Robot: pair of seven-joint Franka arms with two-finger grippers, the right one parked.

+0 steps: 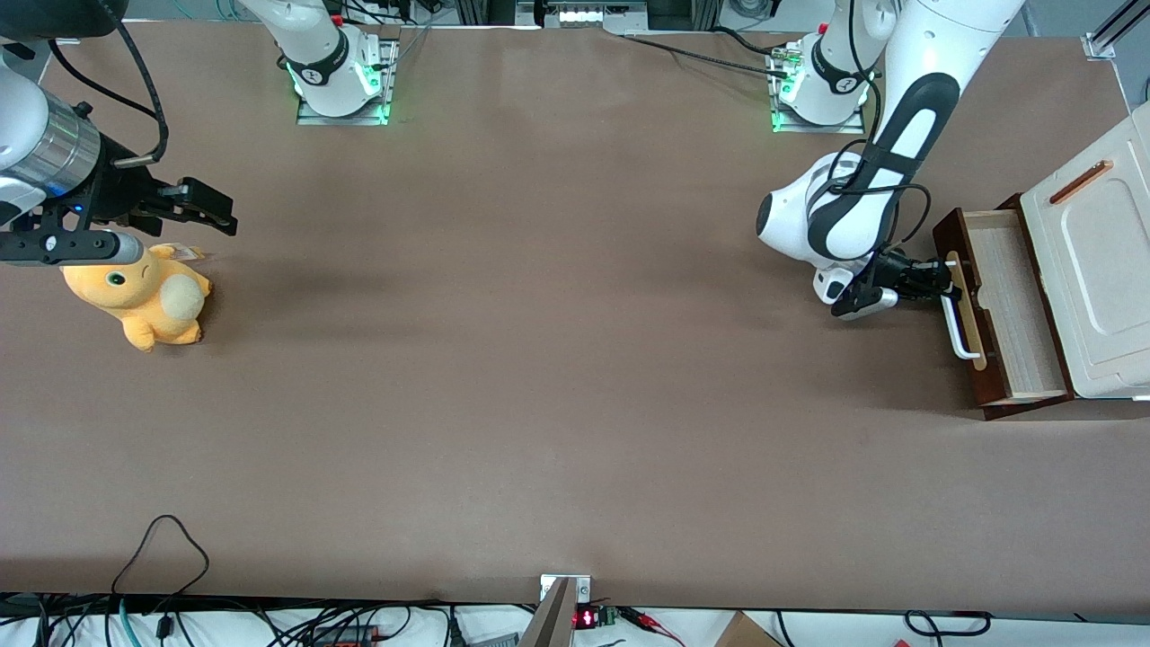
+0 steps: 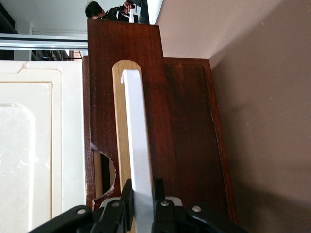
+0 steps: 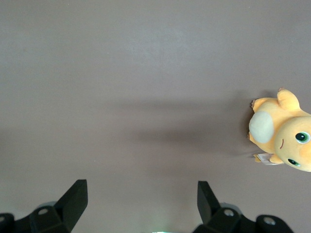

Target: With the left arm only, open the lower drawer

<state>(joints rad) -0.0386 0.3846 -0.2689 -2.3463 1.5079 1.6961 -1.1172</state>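
Orange plush toy [image 1: 144,296] lies on the brown table [image 1: 539,359] toward the parked arm's end. Left arm [image 1: 862,198] reaches low toward the cabinet [image 1: 1092,279]; its gripper [image 1: 943,279] is clenched on the white bar handle [image 2: 138,145] of the lower drawer [image 1: 1006,310]. Drawer stands pulled out from under the cream cabinet top, pale wood box exposed.

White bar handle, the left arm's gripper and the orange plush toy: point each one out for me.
White bar handle [image 2: 138,145]: left wrist view, middle of the bar.
Gripper [image 2: 142,206]: left wrist view, between its fingertips, clamped on the handle of the lower drawer [image 1: 1011,296].
Orange plush toy [image 1: 144,292]: front view, its body.
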